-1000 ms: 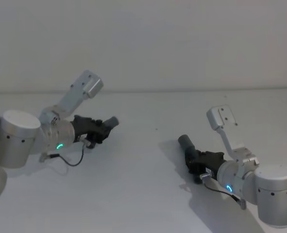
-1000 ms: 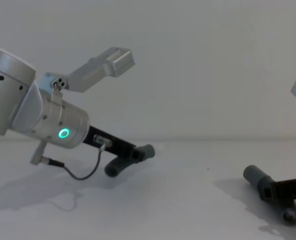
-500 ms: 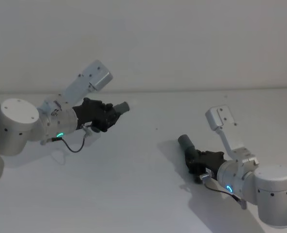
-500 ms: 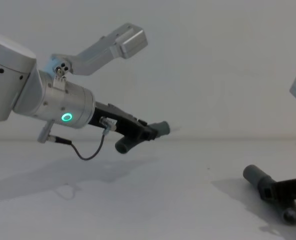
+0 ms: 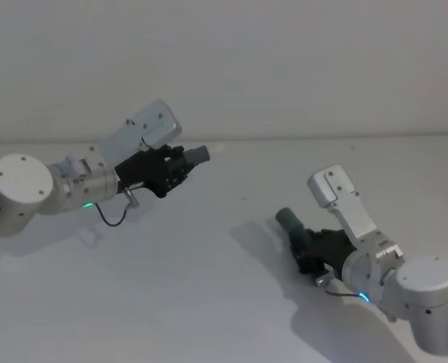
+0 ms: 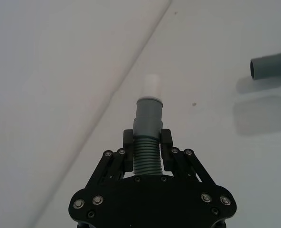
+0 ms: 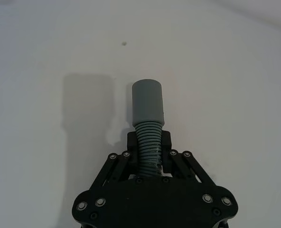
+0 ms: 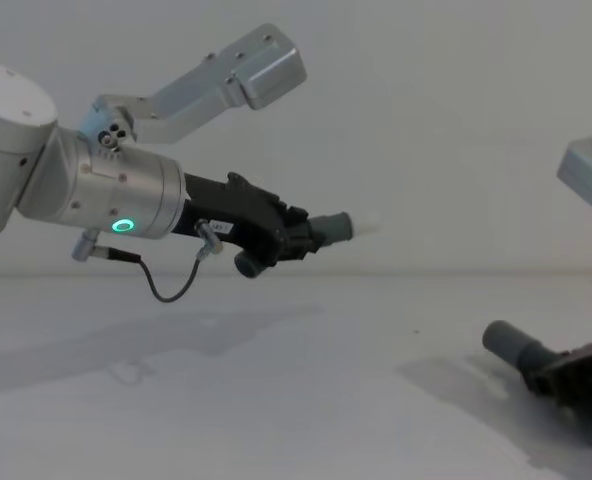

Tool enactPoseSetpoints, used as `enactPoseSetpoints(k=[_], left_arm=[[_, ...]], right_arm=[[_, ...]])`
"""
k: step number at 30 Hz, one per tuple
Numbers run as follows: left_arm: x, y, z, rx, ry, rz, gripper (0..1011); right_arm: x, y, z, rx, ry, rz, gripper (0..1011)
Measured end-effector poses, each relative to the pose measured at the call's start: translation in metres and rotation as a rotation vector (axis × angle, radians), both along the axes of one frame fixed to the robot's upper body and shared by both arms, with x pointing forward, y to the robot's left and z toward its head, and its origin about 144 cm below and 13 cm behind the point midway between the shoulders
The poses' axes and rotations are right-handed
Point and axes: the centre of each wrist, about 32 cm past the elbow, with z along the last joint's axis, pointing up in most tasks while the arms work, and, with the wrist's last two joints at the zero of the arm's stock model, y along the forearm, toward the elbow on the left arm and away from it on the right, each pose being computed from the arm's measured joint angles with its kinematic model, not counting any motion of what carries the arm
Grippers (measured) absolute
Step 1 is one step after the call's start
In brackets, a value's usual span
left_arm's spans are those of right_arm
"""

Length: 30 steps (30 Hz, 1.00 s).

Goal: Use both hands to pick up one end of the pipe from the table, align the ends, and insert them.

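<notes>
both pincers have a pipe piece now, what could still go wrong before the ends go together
The left pincer holds its pipe piece well above the table, while the right pincer has its piece low near the surface, so the cuffs are far apart and at different angles; they may meet skewed. Both grips sit on the ribbed middles, which could flex or slip under insertion force.

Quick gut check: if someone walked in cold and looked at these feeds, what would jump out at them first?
First, the left tool, raised well above the table on the left, shut on a grey pipe piece whose whitish tip points toward the right side. Next, the right tool, low at the table on the right, shut on the ribbed middle of the other pipe piece. The two open ends are far apart.
</notes>
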Motion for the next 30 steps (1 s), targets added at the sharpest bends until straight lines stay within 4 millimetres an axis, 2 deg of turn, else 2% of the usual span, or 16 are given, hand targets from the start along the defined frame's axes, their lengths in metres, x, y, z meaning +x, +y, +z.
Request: enactPoseSetpoints(k=[13,30], left_arm=[[-0.005,0.012,-0.007,0.032,-0.225,-0.111,304],[-0.005,0.015,-0.023,-0.004,-0.484,-0.205,304]], right_arm=[[-0.015,-0.006,0.021,-0.196,-0.142,0.133,246],[-0.027,-0.023,0.043,-0.466,-0.293,0.245,245]])
